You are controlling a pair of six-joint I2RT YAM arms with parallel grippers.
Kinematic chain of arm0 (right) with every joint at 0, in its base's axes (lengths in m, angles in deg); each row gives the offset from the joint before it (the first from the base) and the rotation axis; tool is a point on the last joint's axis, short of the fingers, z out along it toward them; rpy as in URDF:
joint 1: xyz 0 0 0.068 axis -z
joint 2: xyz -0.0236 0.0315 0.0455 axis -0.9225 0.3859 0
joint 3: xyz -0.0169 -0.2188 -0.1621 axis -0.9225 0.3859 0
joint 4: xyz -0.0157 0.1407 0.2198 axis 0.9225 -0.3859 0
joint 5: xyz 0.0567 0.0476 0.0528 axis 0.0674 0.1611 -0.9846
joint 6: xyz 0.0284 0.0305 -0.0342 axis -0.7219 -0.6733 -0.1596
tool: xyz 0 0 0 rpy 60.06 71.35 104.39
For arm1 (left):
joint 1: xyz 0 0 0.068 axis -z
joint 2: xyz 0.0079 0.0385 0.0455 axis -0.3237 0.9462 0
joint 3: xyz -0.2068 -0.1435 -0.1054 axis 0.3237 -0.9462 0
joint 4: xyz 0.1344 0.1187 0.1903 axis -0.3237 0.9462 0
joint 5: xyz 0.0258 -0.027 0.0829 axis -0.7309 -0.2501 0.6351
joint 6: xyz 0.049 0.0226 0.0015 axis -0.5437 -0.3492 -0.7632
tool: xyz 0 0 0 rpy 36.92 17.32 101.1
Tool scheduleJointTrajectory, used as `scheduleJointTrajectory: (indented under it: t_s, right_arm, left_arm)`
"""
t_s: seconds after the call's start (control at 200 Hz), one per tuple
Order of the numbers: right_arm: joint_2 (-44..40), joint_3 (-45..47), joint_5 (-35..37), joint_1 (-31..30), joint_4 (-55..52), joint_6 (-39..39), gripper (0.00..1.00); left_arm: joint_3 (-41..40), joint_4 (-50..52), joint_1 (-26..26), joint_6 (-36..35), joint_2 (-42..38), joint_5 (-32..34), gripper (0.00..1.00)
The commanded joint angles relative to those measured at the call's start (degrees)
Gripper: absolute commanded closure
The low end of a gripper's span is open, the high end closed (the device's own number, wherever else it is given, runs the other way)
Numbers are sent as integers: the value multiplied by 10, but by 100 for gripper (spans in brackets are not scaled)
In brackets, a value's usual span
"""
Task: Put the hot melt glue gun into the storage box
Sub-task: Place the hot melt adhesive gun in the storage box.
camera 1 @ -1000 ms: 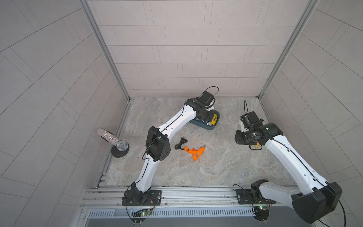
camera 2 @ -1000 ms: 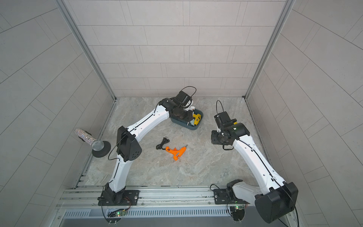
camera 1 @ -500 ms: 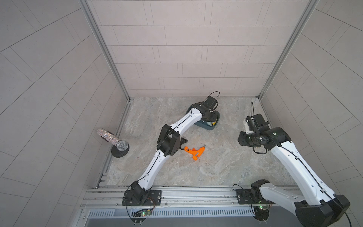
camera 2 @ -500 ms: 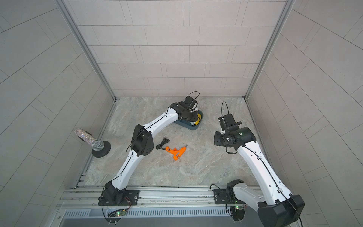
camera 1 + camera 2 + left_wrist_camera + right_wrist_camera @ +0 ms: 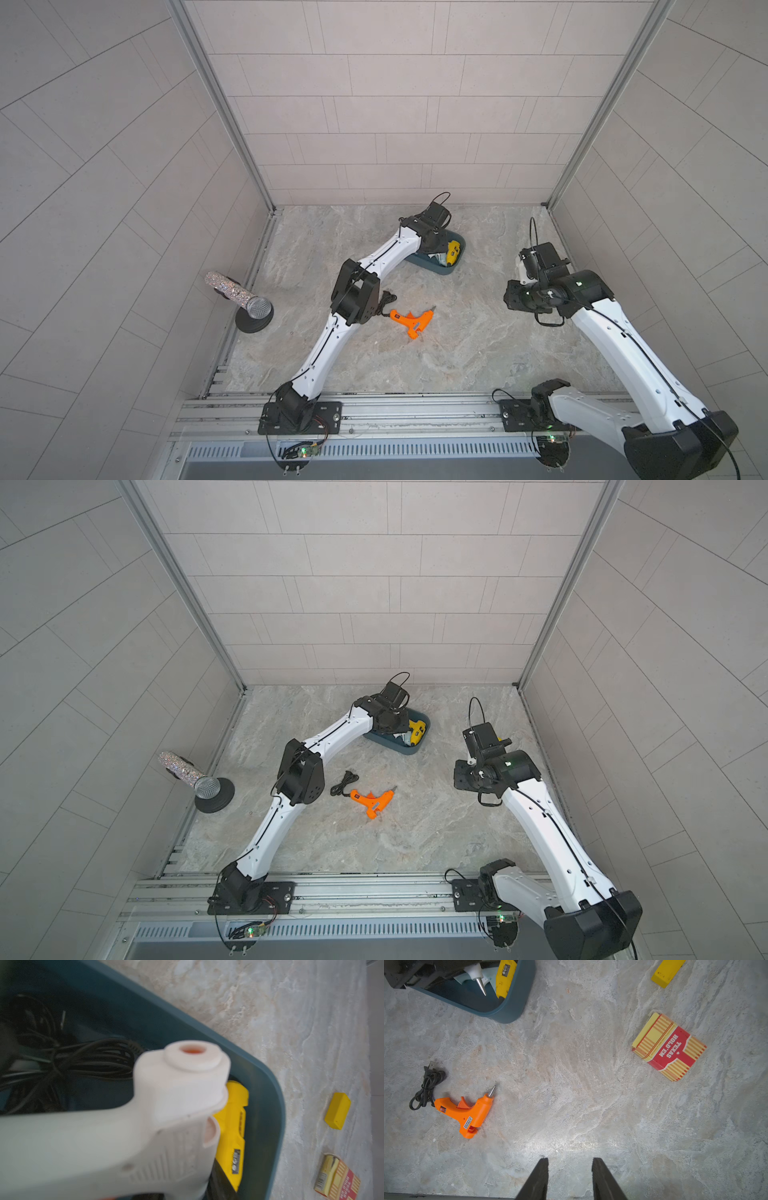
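1. Left wrist view: your left jaws are hidden behind the white glue gun (image 5: 166, 1115), which fills the picture, close and blurred. They are closed on it, and its back end faces the camera.
2. Beneath that gun sits the storage box (image 5: 276, 1126). From the right wrist view you see the gun's metal nozzle pointing down inside the box walls. You cannot tell whether the gun touches the box floor.
3. Just beside it, a yellow glue gun (image 5: 232, 1126) lies in the box along its wall. A black cord bundle (image 5: 83, 1061) lies in the box too.
4. Your right jaws stand open with nothing between them, above the bare desk (image 5: 571, 1084).
5. An orange glue gun (image 5: 467, 1109) lies flat on the desk, outside the box, with its coiled cable (image 5: 425, 1088) running from the handle end. In both top views it lies near the elbow of your left arm (image 5: 357, 295), well apart from the right jaws.
6. A card box (image 5: 668, 1047) marked TEXAS HOLD'EM and a yellow block (image 5: 667, 970) lie on the desk, apart from the storage box.
7. At the left wall, both top views show a glittery microphone (image 5: 239, 293) tilted on a round black stand.
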Motion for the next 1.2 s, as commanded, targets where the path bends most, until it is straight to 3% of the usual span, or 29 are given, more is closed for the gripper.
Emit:
scheduleJointTrajectory:
  t_s: [0.0,0.235,0.655,1.196]
  right_arm:
    - [-6,7,3,2,0,5,59]
    - [-8,17,5,2,8,6,58]
    - [-10,24,9,2,13,8,58]
    - [-7,27,4,1,15,8,58]
  left_arm:
    - [-24,14,4,15,16,-21,82]
    - [-66,23,11,-8,-6,-42,82]
    - [-63,38,25,-29,-35,-97,81]
    - [-101,43,45,-42,-72,-134,68]
